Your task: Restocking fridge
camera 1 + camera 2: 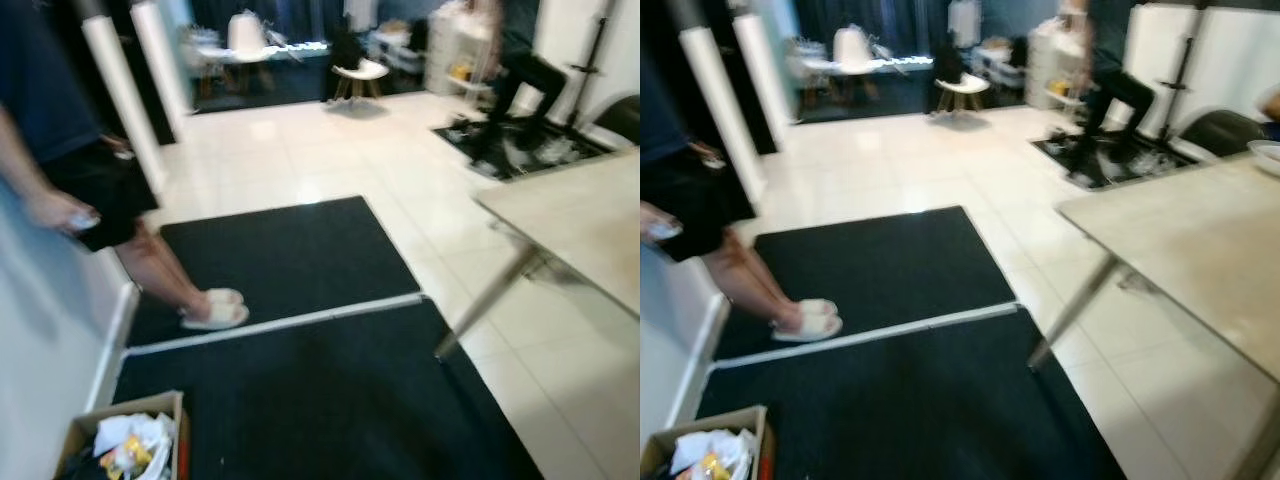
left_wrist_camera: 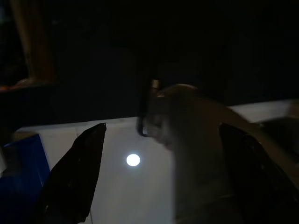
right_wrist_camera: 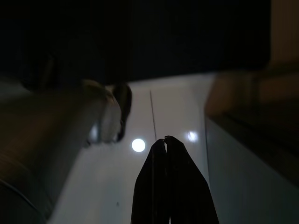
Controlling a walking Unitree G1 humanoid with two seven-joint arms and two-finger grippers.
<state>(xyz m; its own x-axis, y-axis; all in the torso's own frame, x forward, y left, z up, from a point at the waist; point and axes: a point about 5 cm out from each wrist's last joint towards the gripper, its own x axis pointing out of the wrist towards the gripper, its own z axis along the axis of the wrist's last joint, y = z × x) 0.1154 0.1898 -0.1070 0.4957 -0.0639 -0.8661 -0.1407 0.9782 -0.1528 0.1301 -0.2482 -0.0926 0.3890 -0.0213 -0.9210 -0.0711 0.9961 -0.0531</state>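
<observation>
No fridge can be made out here, so the restocking looks barely begun: the head views give a blurred room with black mats (image 1: pixel 300 260) on pale tile, a person (image 1: pixel 60 180) at the left, a tabletop (image 1: pixel 1200 250) at the right and a cardboard box (image 1: pixel 130 440) of packets (possibly the stock) on the floor. The left claw (image 2: pixel 159 177) hangs spread and empty; the right claw (image 3: pixel 164 142) hangs clenched on nothing.

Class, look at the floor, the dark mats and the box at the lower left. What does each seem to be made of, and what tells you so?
Floor: probably glazed tile, glossy, pale, with faint grid joints. Dark mats: likely rubber or low-pile fabric, matte black; blur leaves it open. Box: cardboard, dull brown with raw open flaps.
</observation>
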